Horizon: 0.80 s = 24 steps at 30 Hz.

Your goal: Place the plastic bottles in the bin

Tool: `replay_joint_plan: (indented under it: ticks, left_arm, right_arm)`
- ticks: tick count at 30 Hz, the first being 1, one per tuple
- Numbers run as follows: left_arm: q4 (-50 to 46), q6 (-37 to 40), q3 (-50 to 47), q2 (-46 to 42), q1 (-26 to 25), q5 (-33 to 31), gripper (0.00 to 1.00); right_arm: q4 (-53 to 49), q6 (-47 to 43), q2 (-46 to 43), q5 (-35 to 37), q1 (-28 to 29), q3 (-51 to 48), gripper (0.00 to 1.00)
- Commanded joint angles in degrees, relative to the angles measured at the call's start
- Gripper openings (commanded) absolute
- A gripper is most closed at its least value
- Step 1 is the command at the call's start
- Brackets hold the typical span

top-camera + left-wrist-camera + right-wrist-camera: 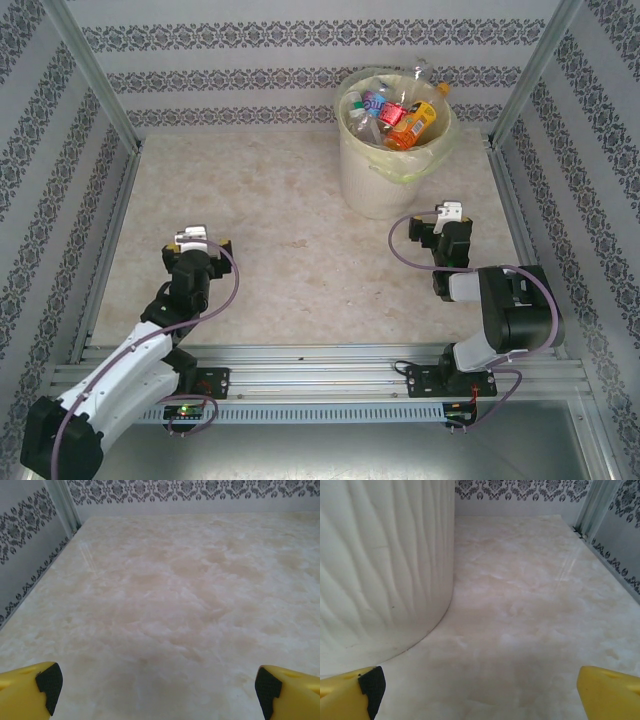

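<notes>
At the near edge of the table (300, 270), 6 o'clock in my top view, both arm bases sit on the rail. Left gripper (201, 241) is at about 9 o'clock of table centre, well above the marble-look top, jaws wide, holding nothing. Its wrist cam shows the left gripper (160, 687) with yellow fingertips (30, 690) in the two bottom corners and table (175, 590) between them.

Right gripper (450, 216) is at about 3 o'clock, jaws also wide, nothing in them. Its wrist cam puts the right gripper (480, 690) near the bin (380, 565). The ribbed white wall stands at 10 o'clock of the fingers, not touching.

Further out, the bin (375, 185) stands upright at about 1 o'clock, near the far wall. A pale yellow-green bag (420, 165) folds over its rim. The plastic bottles (395, 118) are piled inside, heaped to the rim. I make out orange, red and blue labels. One clear bottle pokes above the rim at the bin's 12 o'clock. Patterned walls (300, 40) close the cell.
</notes>
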Motion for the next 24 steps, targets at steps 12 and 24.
replay_joint_plan:
  ticks: [12, 24]
  left_arm:
    - [51.96, 12.21, -7.53, 31.31, 11.84, 14.23, 1.00]
    - [66.68, 10.54, -6.11, 48.66, 16.81, 18.86, 1.00]
  right_arm:
    - [0.11, 1.25, -0.56, -1.64, -0.10, 0.58, 0.98]
    - [0.11, 1.23, -0.53, -1.65, -0.03, 0.58, 0.98]
